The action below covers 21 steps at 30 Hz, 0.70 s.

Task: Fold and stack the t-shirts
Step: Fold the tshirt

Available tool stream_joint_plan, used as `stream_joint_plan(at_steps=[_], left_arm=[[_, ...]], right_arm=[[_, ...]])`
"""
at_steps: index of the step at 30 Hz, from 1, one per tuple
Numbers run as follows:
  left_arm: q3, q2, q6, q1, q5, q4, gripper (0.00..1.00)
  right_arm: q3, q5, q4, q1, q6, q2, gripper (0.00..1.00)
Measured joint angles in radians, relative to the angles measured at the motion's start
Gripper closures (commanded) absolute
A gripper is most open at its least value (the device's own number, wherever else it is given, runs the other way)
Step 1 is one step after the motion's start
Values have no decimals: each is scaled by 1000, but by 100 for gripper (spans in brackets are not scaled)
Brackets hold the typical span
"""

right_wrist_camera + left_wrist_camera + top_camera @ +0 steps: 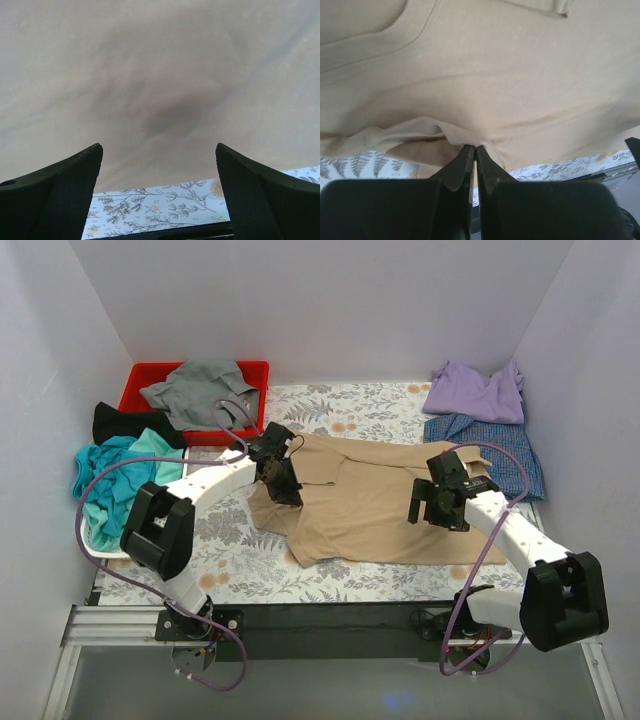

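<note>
Well, as I judge it, the work is near its beginning: the tan t-shirt (370, 510) lies in the middle of the flowered table (230, 565), mostly spread out, with only its 9 o'clock side gathered and turned a little, so the fold is not finished. The left gripper (474, 148) has its fingers pressed together on the hem of this shirt at the 9 o'clock side, and a small ridge of cloth rises where it pinches. The right gripper (159, 149) hangs over the 3 o'clock part of the same shirt with its fingers wide apart and nothing between them. At about 1 o'clock the lavender t-shirt (475, 390) lies rumpled beside the blue-checked t-shirt (495, 455), touching it; perhaps this is a started pile, but I cannot tell if either is properly folded. The others look untouched: the grey t-shirt (200, 390) heaped in the red bin (140, 378) at 11 o'clock, the black t-shirt (125, 423) at 10 o'clock, the teal t-shirt (115, 475) at 9 o'clock. I count six shirts, one of each colour, one bin, one basket and two grippers.
</note>
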<state>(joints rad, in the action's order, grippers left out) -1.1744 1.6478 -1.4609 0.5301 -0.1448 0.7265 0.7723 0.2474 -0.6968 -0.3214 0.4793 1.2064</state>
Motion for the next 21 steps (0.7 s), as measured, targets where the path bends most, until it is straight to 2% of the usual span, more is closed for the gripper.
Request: stream_joint_plan(at_steps=[7, 12, 21], left_arm=[[-119, 151, 19, -48, -27, -34, 100], [-134, 169, 30, -96, -19, -55, 100], [-114, 172, 24, -113, -3, -80, 100]], right_arm=[[3, -327, 143, -3, -83, -17, 2], [3, -558, 280, -49, -82, -75, 8], [-16, -656, 472, -254, 58, 23, 11]])
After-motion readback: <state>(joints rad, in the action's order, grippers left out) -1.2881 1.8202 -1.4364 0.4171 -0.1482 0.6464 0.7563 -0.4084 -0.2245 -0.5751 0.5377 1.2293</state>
